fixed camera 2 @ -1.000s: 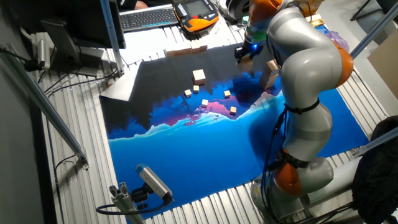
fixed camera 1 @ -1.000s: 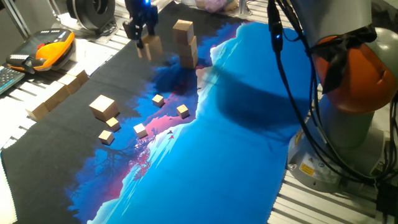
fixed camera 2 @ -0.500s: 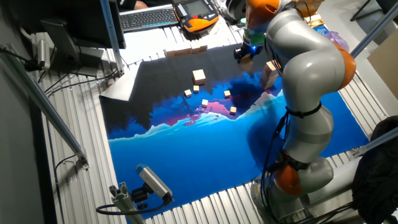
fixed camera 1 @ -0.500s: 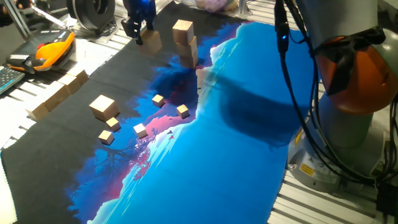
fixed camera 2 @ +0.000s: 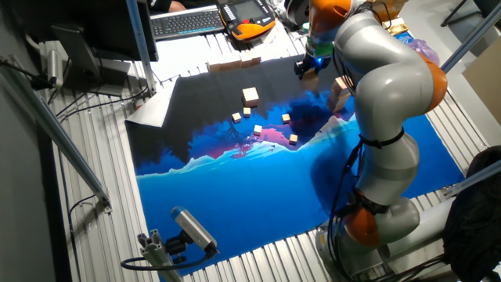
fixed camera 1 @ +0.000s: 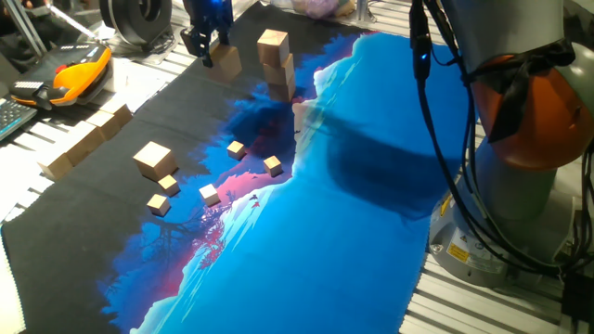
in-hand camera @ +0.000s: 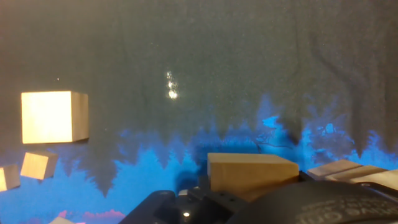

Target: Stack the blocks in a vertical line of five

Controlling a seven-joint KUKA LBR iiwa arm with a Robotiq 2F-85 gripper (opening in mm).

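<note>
Block (in-hand camera: 252, 173) in gripper (fixed camera 1: 212, 54), aloft.

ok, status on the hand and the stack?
Hand shut on a block, raised beside the stack. Stack still short of five. Several loose blocks on the mat. Nothing in the way.

three tan cubes stacked (fixed camera 1: 277, 63), one held aloft (fixed camera 1: 227, 61), several loose on dark cloth (fixed camera 1: 153, 158)

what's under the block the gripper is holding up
Nothing touches the held block below: the gripper carries it above bare black cloth. The stack stands beside it.
</note>
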